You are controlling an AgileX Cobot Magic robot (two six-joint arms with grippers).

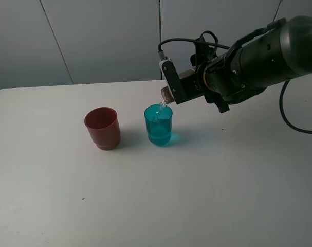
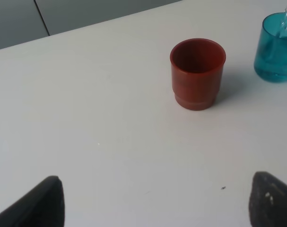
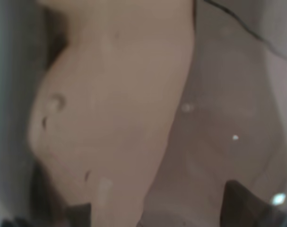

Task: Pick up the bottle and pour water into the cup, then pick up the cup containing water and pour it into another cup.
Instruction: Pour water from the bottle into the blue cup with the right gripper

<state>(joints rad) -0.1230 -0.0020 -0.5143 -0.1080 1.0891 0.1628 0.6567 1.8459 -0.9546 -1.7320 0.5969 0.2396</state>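
Your right jaws are clenched on the one tall, slim, smoky grey-brown translucent plastic bottle (image 1: pixel 166 94). They hold it tipped over, with its open neck pointing down just above the rim of the small teal-blue translucent plastic tumbler (image 1: pixel 158 125). A thin stream of water (image 1: pixel 161 105) runs from the neck into that tumbler. In the right wrist view the bottle's wall fills the picture, too blurred for you to read anything on it.

Your left jaws are released, their two dark tips standing wide apart above the white tabletop (image 1: pixel 197 195), well short of both cups.

You have two cups, both standing upright on the tabletop. One is the teal tumbler. The other is the squat, opaque dark red plastic cup with a stepped base (image 1: pixel 102 128), just beside the tumbler but not touching it.
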